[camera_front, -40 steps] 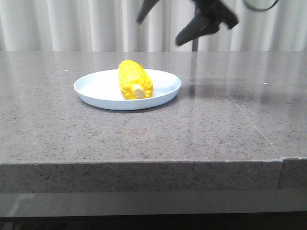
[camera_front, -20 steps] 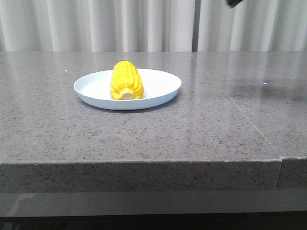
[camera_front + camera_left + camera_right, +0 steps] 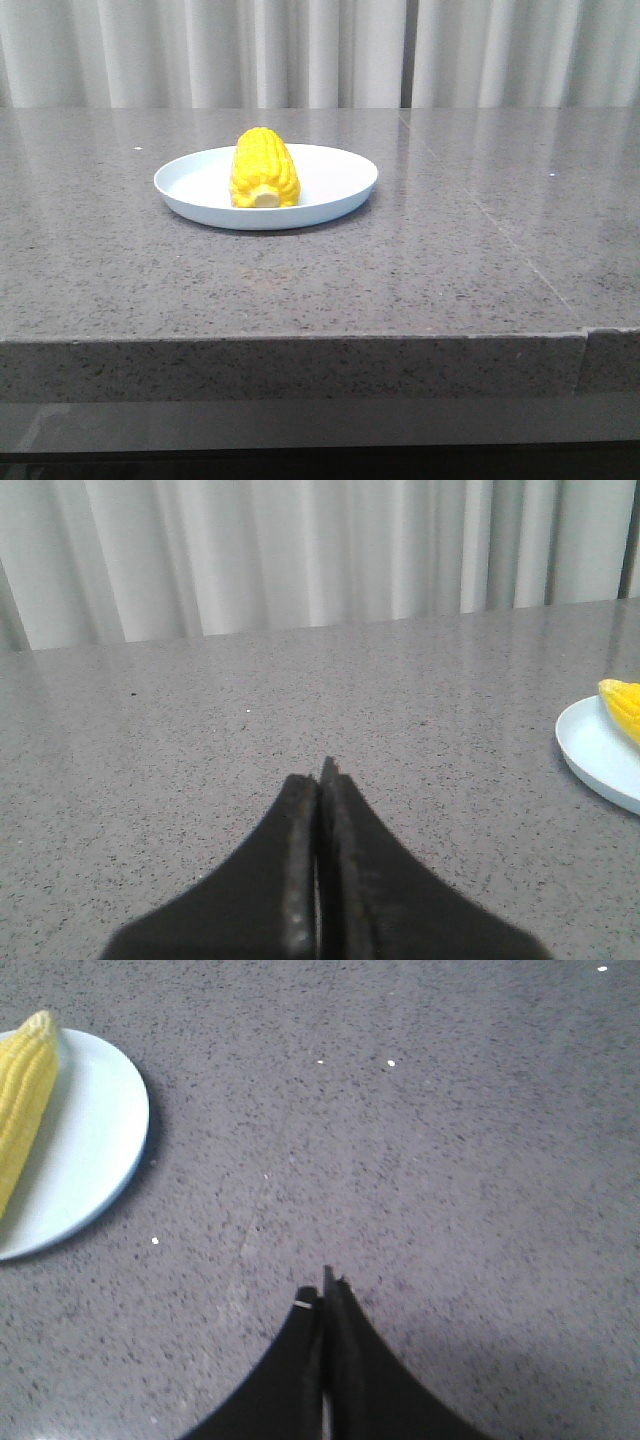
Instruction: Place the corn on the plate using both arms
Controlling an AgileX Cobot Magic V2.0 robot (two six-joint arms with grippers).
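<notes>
The corn [image 3: 264, 169] lies on the plate [image 3: 335, 190], at the plate's middle as seen from the front, with its pale stub end facing the front camera and its length running away toward the curtain [image 3: 320, 52]. It rests flat and touches nothing but the plate. The plate sits on the grey speckled worktop [image 3: 400, 280], in the left half of the front view, well back from the near edge.

My left gripper [image 3: 320, 770] is closed, its two black fingers pressed together with nothing between them. It hangs over bare worktop; in its wrist view the plate's rim [image 3: 585, 760] and one tip of the corn [image 3: 622, 702] show at the picture's edge, well apart from the fingers.

My right gripper [image 3: 325, 1285] is likewise closed and holds nothing, the fingertips meeting over bare worktop. Its wrist view shows part of the plate [image 3: 90, 1150] with the corn [image 3: 22, 1095] lying on it, apart from the fingers. A thin seam [image 3: 262, 1205] in the worktop runs between the plate and the gripper.

Neither gripper appears in the front view. Neither touches the corn or the plate.
</notes>
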